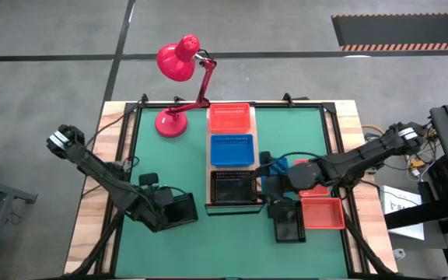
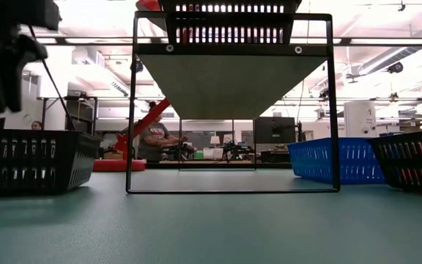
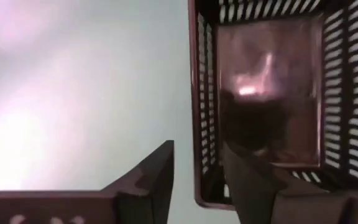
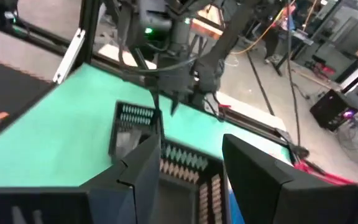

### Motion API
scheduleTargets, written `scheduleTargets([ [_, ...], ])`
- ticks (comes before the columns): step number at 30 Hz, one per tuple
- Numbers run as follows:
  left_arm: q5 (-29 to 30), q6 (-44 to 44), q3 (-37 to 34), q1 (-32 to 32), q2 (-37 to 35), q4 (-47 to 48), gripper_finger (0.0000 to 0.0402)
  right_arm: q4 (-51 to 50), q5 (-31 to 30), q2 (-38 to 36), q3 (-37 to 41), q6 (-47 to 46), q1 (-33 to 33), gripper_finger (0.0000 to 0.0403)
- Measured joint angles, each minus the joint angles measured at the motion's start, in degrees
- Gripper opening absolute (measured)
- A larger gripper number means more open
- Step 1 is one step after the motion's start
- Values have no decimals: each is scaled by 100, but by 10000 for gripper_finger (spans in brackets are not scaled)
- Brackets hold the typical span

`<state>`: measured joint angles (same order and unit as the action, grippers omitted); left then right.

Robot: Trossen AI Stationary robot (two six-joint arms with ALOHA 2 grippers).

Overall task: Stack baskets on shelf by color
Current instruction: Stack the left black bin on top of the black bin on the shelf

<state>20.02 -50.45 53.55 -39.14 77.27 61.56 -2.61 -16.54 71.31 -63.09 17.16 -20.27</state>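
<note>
While three baskets already sit in a row on the light-wood shelf [image 1: 232, 159], a red-orange basket [image 1: 230, 118] at the far end beside the red desk lamp [image 1: 179, 84], a blue basket [image 1: 232, 149] in the middle and a black basket [image 1: 234, 187] at the near end, both arms work over the green tabletop [image 1: 302, 132] among the ones not yet placed. Near the front left, the left gripper [image 3: 194, 180] straddles the side wall of a loose black basket [image 1: 179, 208] resting on the mat, its jaws parted with one finger inside and one outside, not clamped on the mesh. To the right of the shelf, the right gripper [image 4: 188, 165] hangs with jaws partly open above a second loose black basket [image 1: 288, 220], holding nothing; another red-orange basket [image 1: 323, 212] lies just beside that one, and a further blue basket [image 1: 277, 166] shows partly under the arm. The step in hand looks like sorting out the loose black baskets; the next move calls for either gripper to close firmly on a rim, lift, and nest its load squarely into the black one on the shelf
</note>
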Motion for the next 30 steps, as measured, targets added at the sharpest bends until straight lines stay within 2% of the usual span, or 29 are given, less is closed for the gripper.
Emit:
scheduleTargets([
  [3, 426, 452, -1, -14, -275, -170, 129, -528, -9, 460, -584, -10, -29, 167],
  [5, 952, 906, -11, -65, -468, -418, 128, -740, 1, 797, -1030, -7, -37, 167],
  [12, 2822, 3323, -56, -224, -1085, -1881, 110, -1850, 1, 1919, -2519, -82, -61, 167],
  [16, 3660, 3601, -104, -225, -1376, -2227, 97, -2345, 3, 2494, -3303, -122, -63, 167],
  [23, 3798, 3594, -888, -260, -1793, -2395, 81, -3281, 7, 3388, -4611, -237, -74, 167],
  [30, 3945, 3630, -1362, -260, -2397, -2665, 79, -3621, 50, 4220, -5679, -235, -87, 167],
])
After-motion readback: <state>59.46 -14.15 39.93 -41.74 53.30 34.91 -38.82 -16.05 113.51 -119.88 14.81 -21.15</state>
